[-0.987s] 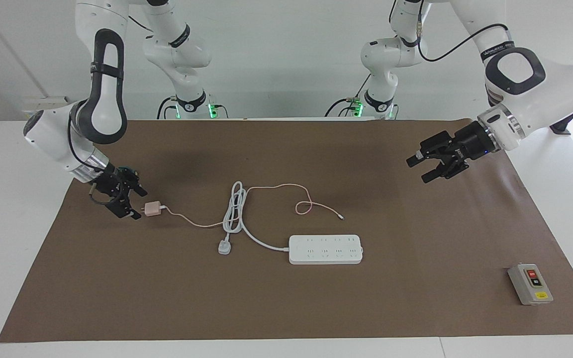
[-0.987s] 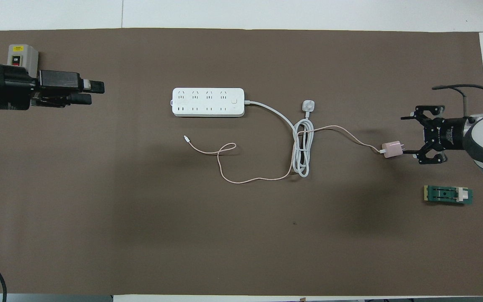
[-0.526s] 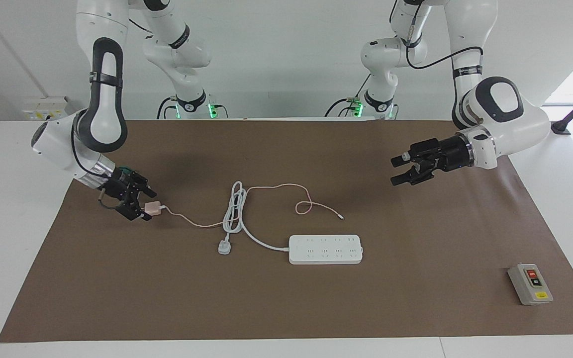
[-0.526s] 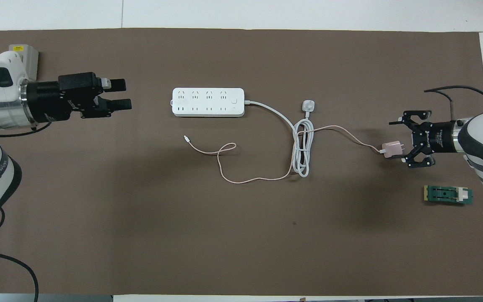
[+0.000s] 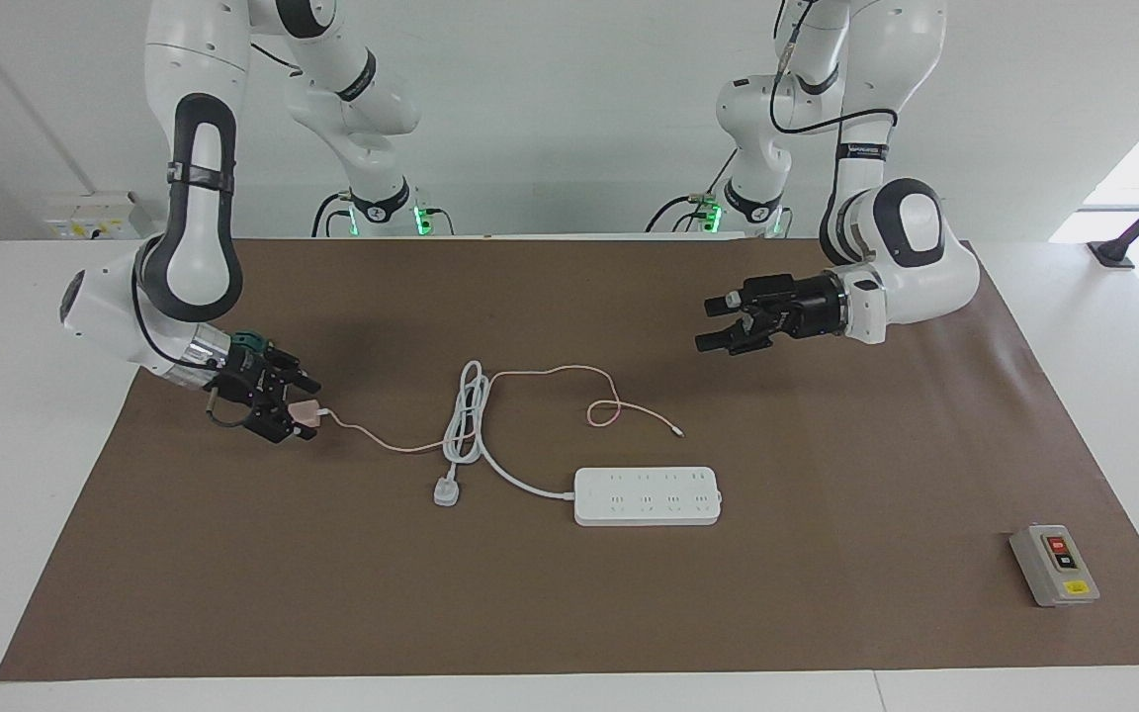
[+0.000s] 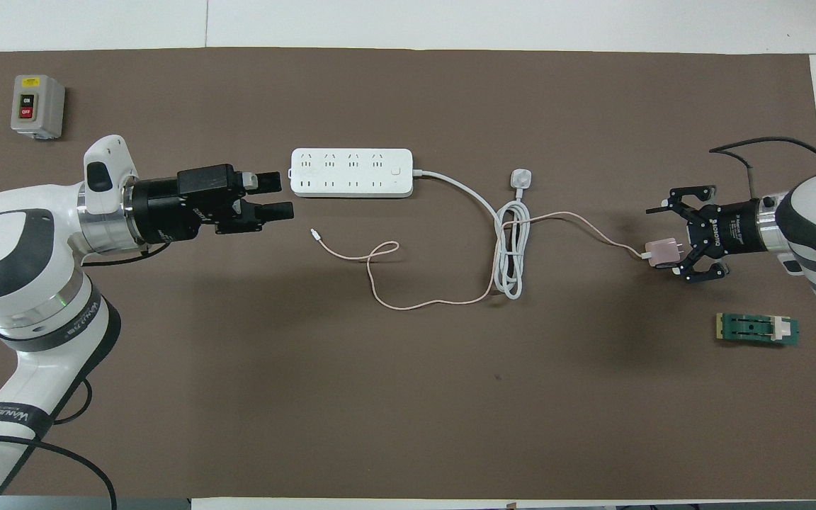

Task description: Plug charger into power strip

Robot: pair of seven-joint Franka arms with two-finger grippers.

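Fingers (image 6: pixel 666 267) of the right gripper (image 6: pixel 661 236) stand spread wide, low at the brown mat near the right arm's end of the table, with the charger (image 6: pixel 661 252), a small pale pink cube-shaped wall adapter, between them; in the facing view the right gripper (image 5: pixel 305 405) brackets the charger (image 5: pixel 305 413), but contact cannot be told and nothing is clamped. From the cube its thin pink cable (image 6: pixel 585 227) runs away from that gripper, crosses a coiled thick white cord (image 6: pixel 513 248), then loops (image 6: pixel 383 249) and ends in a small connector tip (image 6: pixel 315 234) lying loose on the mat. Near the same gripper, closer to the robots, lies a small green rectangular part (image 6: pixel 757 329) with a pale insert. The white cord ends in a white three-pin plug (image 6: pixel 521 177) and leads to the power strip (image 6: pixel 351 172), a long flat white bar with two rows of small sockets, lying flat. The left gripper (image 6: pixel 279 195) hovers over the mat just beside the strip's end, fingers apart and holding nothing; in the facing view the left gripper (image 5: pixel 713 323) is raised, clear of the power strip (image 5: pixel 648 495). Well away from that gripper, at the corner of the brown mat (image 6: pixel 408 397), sits a grey switch box (image 6: pixel 37 105) with a yellow label and buttons marked ON and OFF. The left arm's wrist band (image 6: pixel 8 414) carries printed lettering.
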